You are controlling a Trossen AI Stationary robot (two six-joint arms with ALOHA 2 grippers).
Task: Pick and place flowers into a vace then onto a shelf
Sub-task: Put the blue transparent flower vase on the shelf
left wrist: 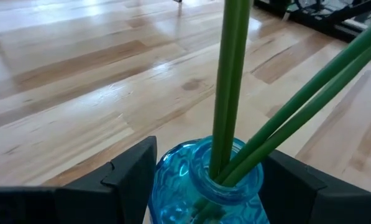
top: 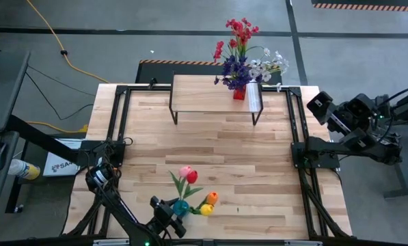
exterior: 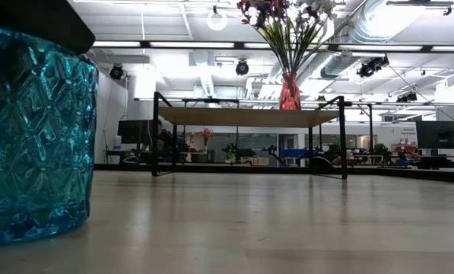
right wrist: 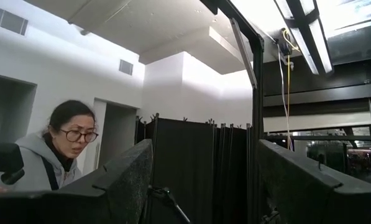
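Observation:
A blue glass vase (top: 181, 207) (left wrist: 185, 186) stands on its base near the table's near edge. It holds pink, red, orange and yellow tulips (top: 188, 175), and their green stems (left wrist: 232, 81) rise out of its neck. My left gripper (top: 171, 217) (left wrist: 210, 155) comes from the near side, open, with one finger on each side of the vase's upper body. The shelf (top: 204, 92) (exterior: 246, 116) stands at the far edge. On it is a red vase (top: 239, 93) of red, purple and white sprigs (top: 241, 48). My right gripper (right wrist: 204, 155) (top: 321, 106) waits raised off the table's right side, open and empty. My left gripper has its fingers (left wrist: 135, 171) close beside the blue vase's shoulder (left wrist: 166, 180), coming slanted down from the near side. I cannot tell whether they touch the glass. The vase stands upright on the table.
Black frame rails (top: 121, 130) (top: 296, 130) run along the table's left and right sides. Bare wood (top: 217, 147) lies between the blue vase and the shelf. A person (right wrist: 61, 149) shows in the room in the right wrist view.

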